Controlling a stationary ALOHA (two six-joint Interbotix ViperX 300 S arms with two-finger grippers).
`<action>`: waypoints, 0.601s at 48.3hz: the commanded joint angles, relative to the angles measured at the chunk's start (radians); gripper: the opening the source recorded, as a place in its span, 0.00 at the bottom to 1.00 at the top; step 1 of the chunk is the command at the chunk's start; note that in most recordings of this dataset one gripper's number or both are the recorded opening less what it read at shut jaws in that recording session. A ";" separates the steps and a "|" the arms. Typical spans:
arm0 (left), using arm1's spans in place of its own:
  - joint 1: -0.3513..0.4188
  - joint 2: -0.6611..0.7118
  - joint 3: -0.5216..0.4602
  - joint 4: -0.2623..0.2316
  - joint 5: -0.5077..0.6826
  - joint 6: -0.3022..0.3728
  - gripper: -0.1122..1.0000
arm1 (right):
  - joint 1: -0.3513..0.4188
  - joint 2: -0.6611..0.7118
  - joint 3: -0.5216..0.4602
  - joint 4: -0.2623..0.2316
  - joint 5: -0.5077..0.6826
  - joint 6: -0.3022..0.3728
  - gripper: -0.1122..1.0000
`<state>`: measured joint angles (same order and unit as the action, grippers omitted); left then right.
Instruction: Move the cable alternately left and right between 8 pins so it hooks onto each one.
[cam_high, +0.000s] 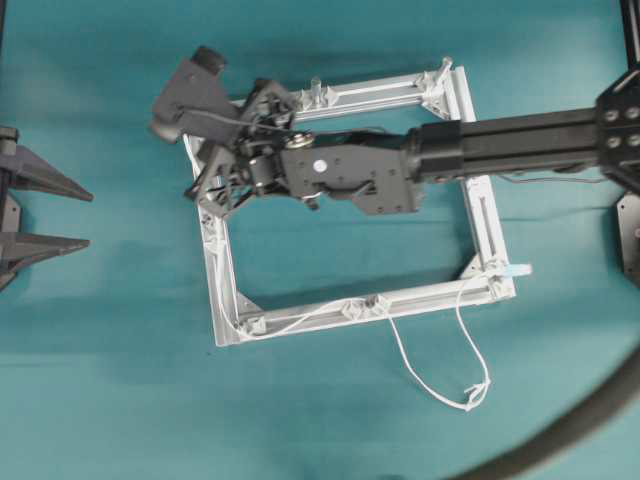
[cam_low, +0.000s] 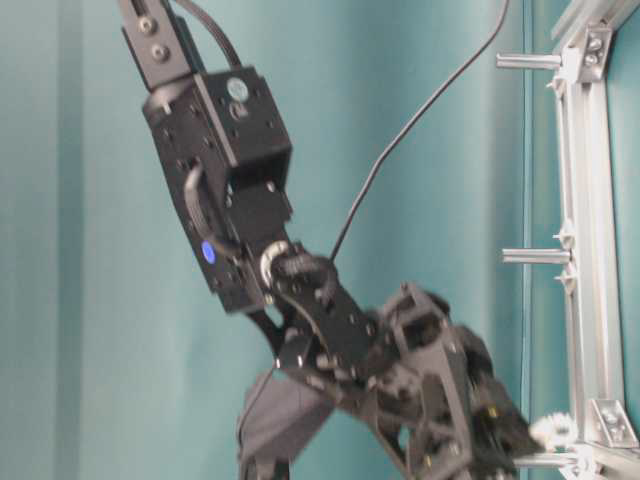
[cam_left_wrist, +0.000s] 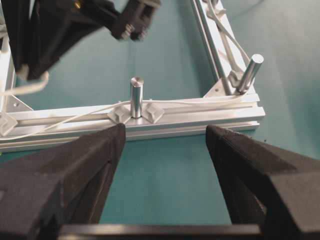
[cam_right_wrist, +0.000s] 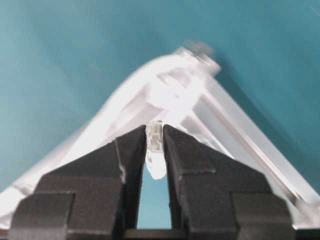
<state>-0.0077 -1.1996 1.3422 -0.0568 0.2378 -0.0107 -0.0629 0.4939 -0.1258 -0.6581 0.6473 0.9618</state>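
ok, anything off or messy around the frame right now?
One thing: a slack loop of the cable spills off the frame onto the table below the bottom rail, ending in a small tangle, instead of running taut between pins. The right gripper is pinching a section of cable at the far-left corner. Nothing looks damaged.

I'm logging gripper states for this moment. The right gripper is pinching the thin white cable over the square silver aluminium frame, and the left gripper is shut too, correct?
Not quite: the left gripper is open, its black fingers wide apart in the left wrist view. The right gripper does pinch the thin white cable over the square silver aluminium frame.
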 joint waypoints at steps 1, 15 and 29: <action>-0.003 0.006 -0.011 0.003 -0.005 -0.003 0.78 | 0.012 -0.087 0.035 -0.011 0.002 0.023 0.22; -0.002 0.006 -0.011 0.003 -0.005 -0.003 0.78 | 0.011 -0.166 0.175 -0.040 0.008 0.081 0.22; -0.003 0.006 -0.011 0.003 -0.005 -0.003 0.78 | 0.012 -0.238 0.267 -0.040 0.026 0.087 0.22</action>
<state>-0.0077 -1.1996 1.3422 -0.0568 0.2378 -0.0092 -0.0552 0.3191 0.1304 -0.6918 0.6642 1.0492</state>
